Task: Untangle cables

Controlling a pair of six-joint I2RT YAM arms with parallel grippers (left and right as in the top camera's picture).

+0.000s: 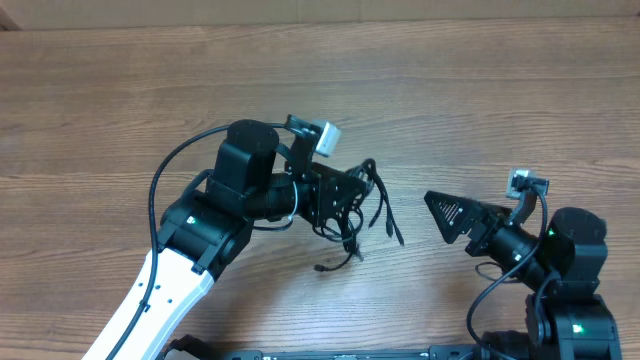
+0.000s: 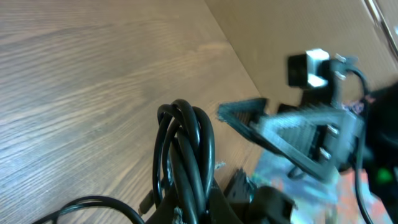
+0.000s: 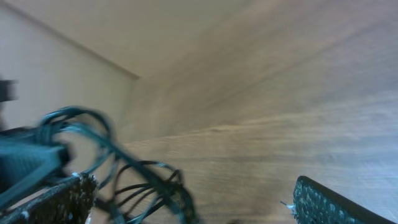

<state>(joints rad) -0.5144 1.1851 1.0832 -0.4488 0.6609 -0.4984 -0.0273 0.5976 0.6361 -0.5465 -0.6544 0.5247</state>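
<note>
From my station, the wood-grain worktop (image 1: pixel 120 90) fills the overhead view. The left arm (image 1: pixel 215 215) is the biggest thing on it, white in the lower left of the frame and black where it reaches toward the centre. The right arm (image 1: pixel 560 250) sits compact in the lower right corner, pointing left.

The left gripper (image 1: pixel 345 195), at mid-frame, is pinching the cables (image 1: pixel 372 200). In its wrist view several glossy black loops stand up from the bottom centre of the frame (the fingers are mostly out of sight there, so I judge the pinch from the loops rising out of them). The right gripper (image 1: pixel 447 212) is right of centre, apart from the bundle, and holds nothing. My right wrist view shows its two textured fingers (image 3: pixel 68 199) spread wide at the lower left and lower right edges, with blurred cable loops in the lower left.

The cables are bunched at the left gripper's tip, in the centre of the overhead frame. Loose strands trail from the bunch toward the lower centre. A few small plug ends show just right of the bunch.
</note>
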